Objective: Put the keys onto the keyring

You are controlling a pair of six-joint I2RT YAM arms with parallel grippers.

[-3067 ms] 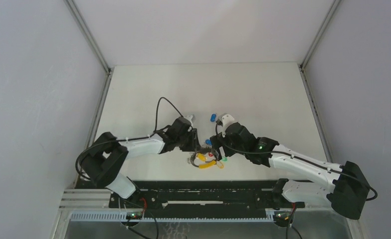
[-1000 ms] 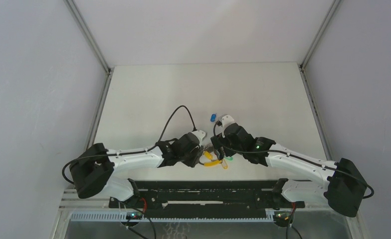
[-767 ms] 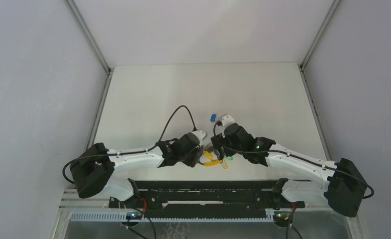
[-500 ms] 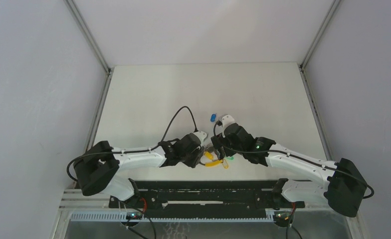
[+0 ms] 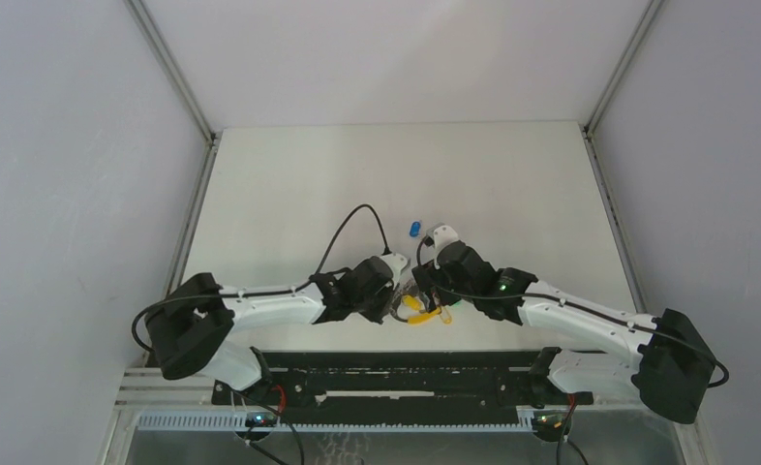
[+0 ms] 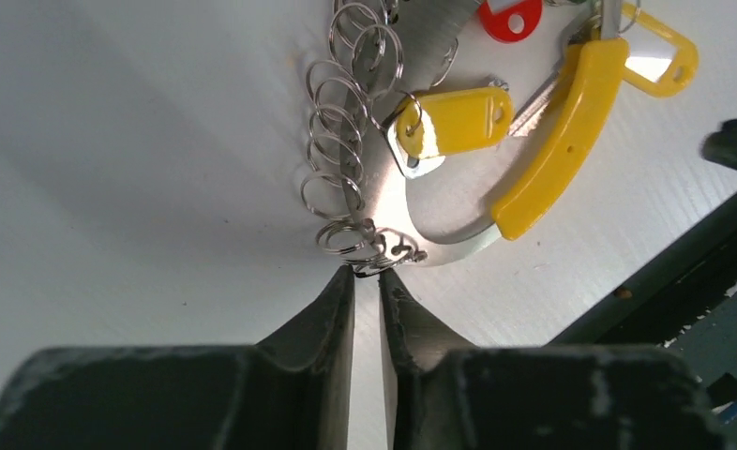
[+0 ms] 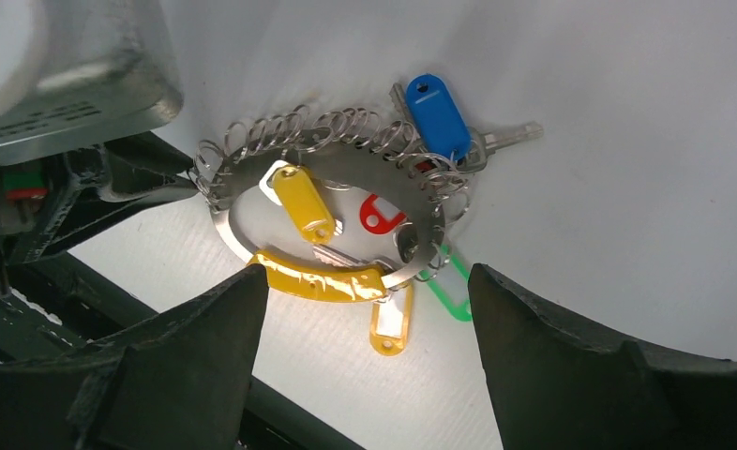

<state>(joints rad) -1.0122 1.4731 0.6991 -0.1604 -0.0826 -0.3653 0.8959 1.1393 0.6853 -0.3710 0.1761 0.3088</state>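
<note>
Flat on the white surface: the keyring, with blue, red, yellow and green keys clustered on and inside it. Pinched at its wire-loop edge by the left pincer. Hovering above and short of it, the right pincer, spread wide.
</note>
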